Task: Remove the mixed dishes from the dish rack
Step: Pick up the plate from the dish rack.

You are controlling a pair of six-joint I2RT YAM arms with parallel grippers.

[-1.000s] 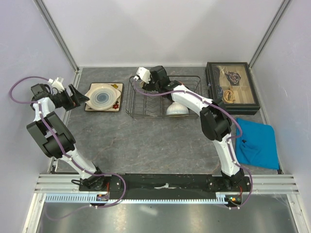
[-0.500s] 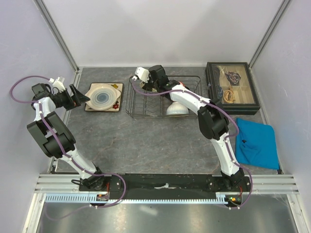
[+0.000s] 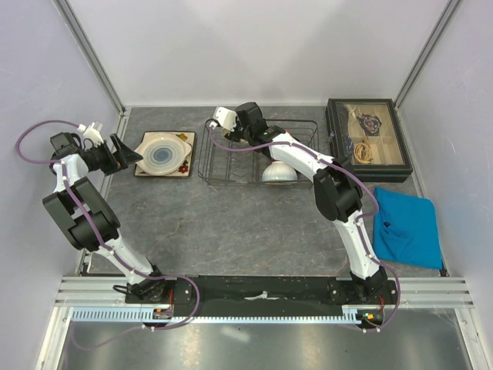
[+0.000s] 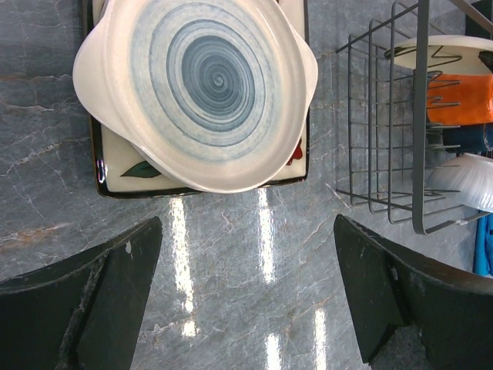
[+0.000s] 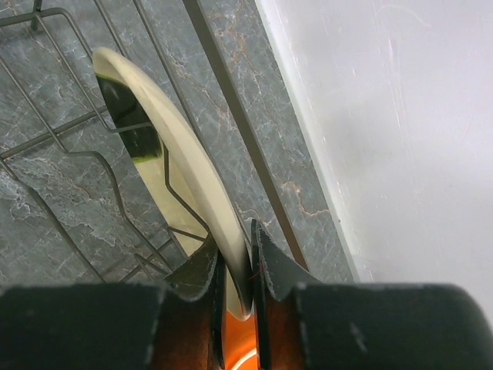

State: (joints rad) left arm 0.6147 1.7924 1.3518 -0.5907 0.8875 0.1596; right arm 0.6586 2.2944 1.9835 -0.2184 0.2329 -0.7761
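Right gripper (image 3: 235, 131) sits at the far-left corner of dark wire dish rack (image 3: 206, 166).

Left wrist: left gripper (image 4: 246, 231) spread wide, empty, near cream spiral-glazed bowl (image 4: 200, 85).

Right wrist: fingers (image 5: 277, 271) pinch the rim of round pale ceramic plate (image 5: 166, 146), which stands edgewise in the rack. Likely brittle, slick; rim hold suits.

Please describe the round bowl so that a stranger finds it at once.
Look left of the dark wire dish rack. A square flowered plate lies there, and the round bowl sits on it. Only it has blue spiral rings.
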